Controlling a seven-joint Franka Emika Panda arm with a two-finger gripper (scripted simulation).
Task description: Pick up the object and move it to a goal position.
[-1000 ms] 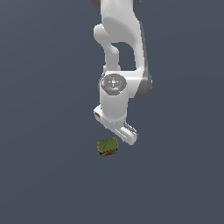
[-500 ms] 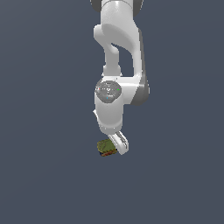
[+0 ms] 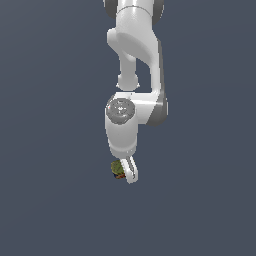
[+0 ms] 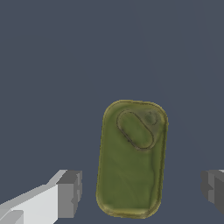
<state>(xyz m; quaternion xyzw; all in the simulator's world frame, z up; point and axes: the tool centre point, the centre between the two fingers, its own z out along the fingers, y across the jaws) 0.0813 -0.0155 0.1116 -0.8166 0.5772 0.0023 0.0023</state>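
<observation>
1. The white Panda arm [image 3: 131,65] is reaching straight down over a plain dark grey-blue floor [image 3: 50,200], its wrist pointing at the ground.
2. The gripper [image 4: 142,192] is standing wide open: in the wrist view its two grey fingertips [image 4: 70,193] are sitting on either side of the can, each with a clear gap to it, so nothing is being held.
3. The can [image 4: 132,158] is lying between the open fingers, showing its olive-green top with an oval pull-tab outline (the label colours are not showing from this angle).
4. In the exterior view the can [image 3: 117,169] is resting on the floor, mostly hidden behind the hand, peeking out on the exterior view's left of the white finger [image 3: 131,171].
</observation>
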